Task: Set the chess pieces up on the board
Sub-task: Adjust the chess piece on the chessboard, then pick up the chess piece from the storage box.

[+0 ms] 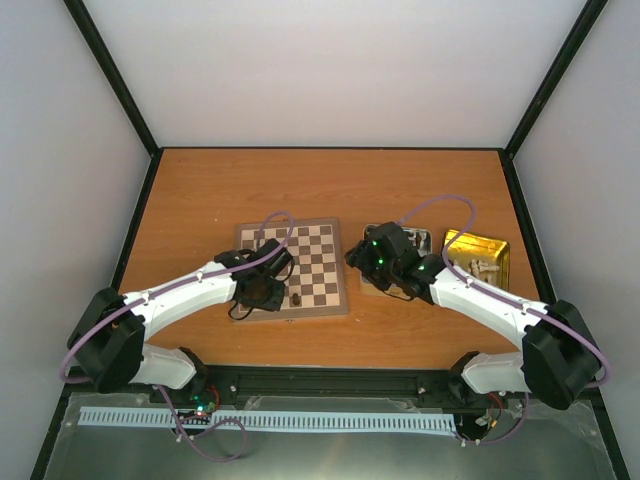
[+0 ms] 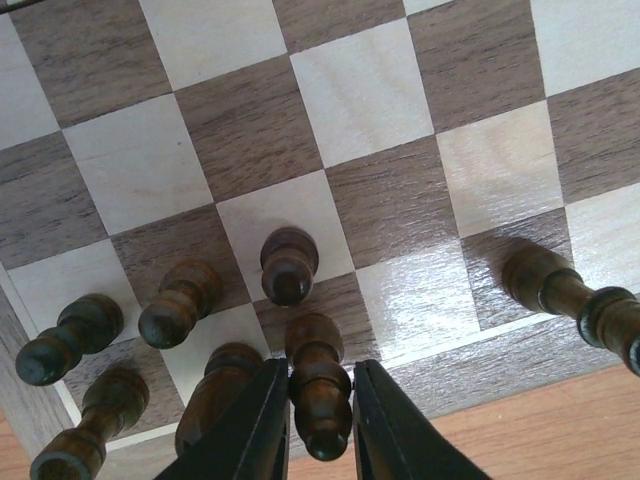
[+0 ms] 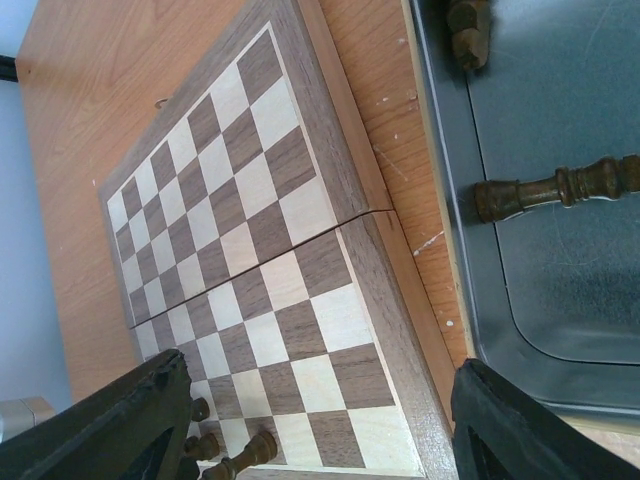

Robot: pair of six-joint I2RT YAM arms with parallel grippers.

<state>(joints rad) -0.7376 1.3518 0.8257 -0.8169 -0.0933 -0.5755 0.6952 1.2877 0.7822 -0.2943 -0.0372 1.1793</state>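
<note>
1. Left pincer (image 2: 320, 372): fingers (image 2: 250, 430) drawn in tight on either side of one dark chess piece (image 2: 315, 345), with no gap to see. The piece stands upright on the board's edge row nearest the arms.
2. Left arm (image 1: 185, 290): reaches forward and inward from its base, wrist bent down over the board's near left corner.
3. Right pincer (image 3: 322, 365): spread wide, nothing between the fingers. It hangs over the board's right edge, beside the silver tin.
4. Right arm (image 1: 480, 300): stretched up and to the left from its base, wrist over the silver tin.
5. Board (image 1: 320, 260): one, flat on the table (image 1: 200, 200), left of both tins.
6. Dark pieces on the board: seven in the left wrist view, counting the pinched one. Six are bunched at the near left corner, and a lone piece (image 2: 545, 285) stands apart along the edge.
7. Silver tin (image 3: 560, 300): one, just right of the board. Two dark pieces show in it: a long piece (image 3: 540, 192) lying flat, the other cut off by the frame edge.
8. Gold tin (image 1: 497, 250): one, right of the silver tin. It holds pale pieces (image 1: 478, 266), too small to count.
</note>
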